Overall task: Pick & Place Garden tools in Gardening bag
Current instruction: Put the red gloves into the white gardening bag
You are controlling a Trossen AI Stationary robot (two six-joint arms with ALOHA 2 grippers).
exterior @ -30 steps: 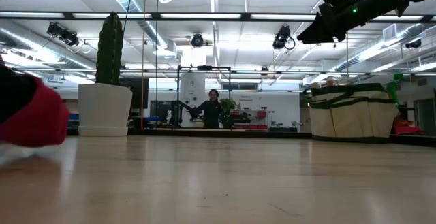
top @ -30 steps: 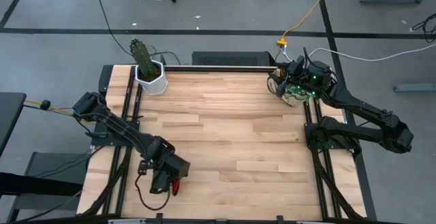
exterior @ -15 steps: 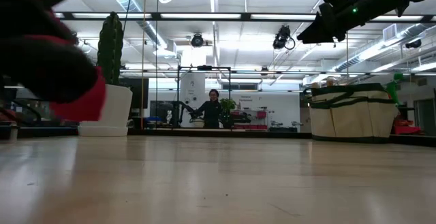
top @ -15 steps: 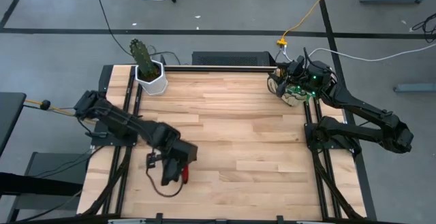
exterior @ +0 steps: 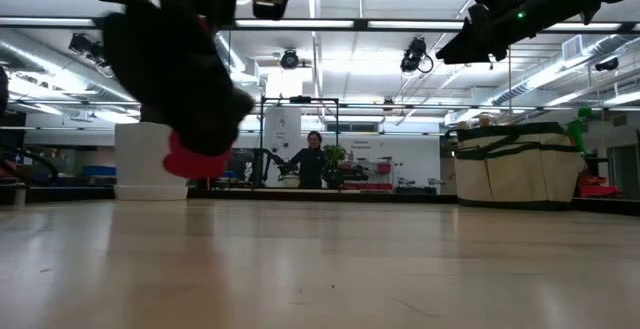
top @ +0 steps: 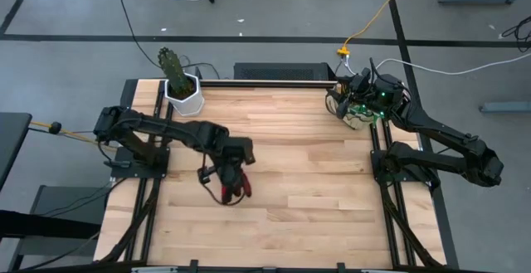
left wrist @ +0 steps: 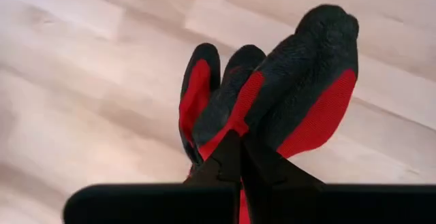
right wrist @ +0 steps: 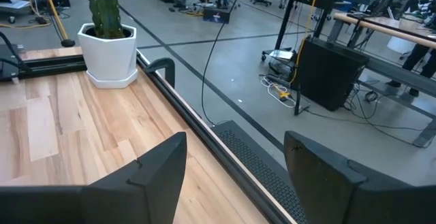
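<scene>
Red-and-black fabric gloves (top: 234, 182): your left pincer (top: 231, 170) is clamped on them, above the desk (top: 315, 190).
Right pincer (right wrist: 235, 176): fingers apart, over the beige bag (top: 358, 114).

Overhead camera looks straight down on the whole table (top: 290, 165), both arms in frame. Low camera sits at tabletop height, facing level across the boards into the room behind. Left wrist camera looks down past the left gripper (left wrist: 238, 149) at the boards close below, red gloves (left wrist: 272, 101) in the middle of its field. Right wrist camera faces out between the right gripper (right wrist: 235, 163) fingers toward the white pot (right wrist: 109, 54), which the overhead and low views share.
</scene>
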